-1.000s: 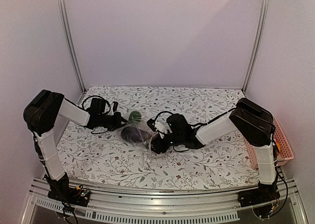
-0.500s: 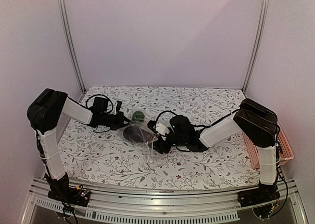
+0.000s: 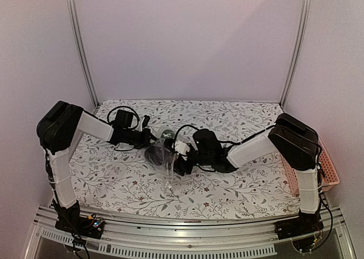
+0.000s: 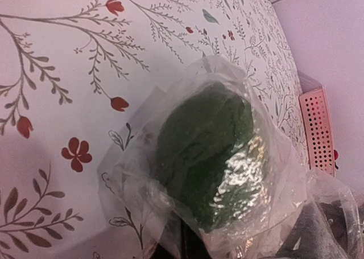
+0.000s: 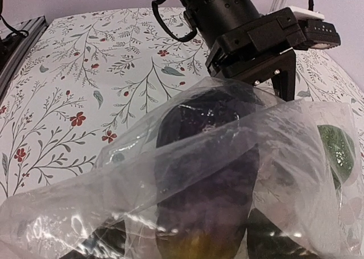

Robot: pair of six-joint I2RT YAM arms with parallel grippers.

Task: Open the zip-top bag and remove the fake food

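Observation:
The zip-top bag [image 3: 168, 162] lies crumpled at mid-table between both arms, with fake food inside. In the left wrist view a dark green piece [image 4: 211, 154] fills the bag's end [image 4: 131, 173]. The left gripper [image 3: 149, 138] is shut, and its dark fingers [image 4: 190, 243] pinch the film just below that piece. The right wrist view shows a dark purple piece [image 5: 211, 173] and the green one [image 5: 336, 148] through the plastic [image 5: 74, 202]. The right gripper [image 5: 193, 239] stands open under the film, its jaws wide on either side of the purple piece. The left gripper [image 5: 257, 40] reaches in to the bag's left edge.
A pink mesh basket [image 3: 327, 159] stands at the table's right edge, behind the right arm's upright link, and also shows as the basket [image 4: 318, 131] far off in the left wrist view. The floral tablecloth [image 3: 114, 179] covers the whole table. Black cables loop beside both wrists.
The left gripper has moved right, carrying the bag's end and the green piece with it. The right gripper's jaws have spread wider and it has edged left and up.

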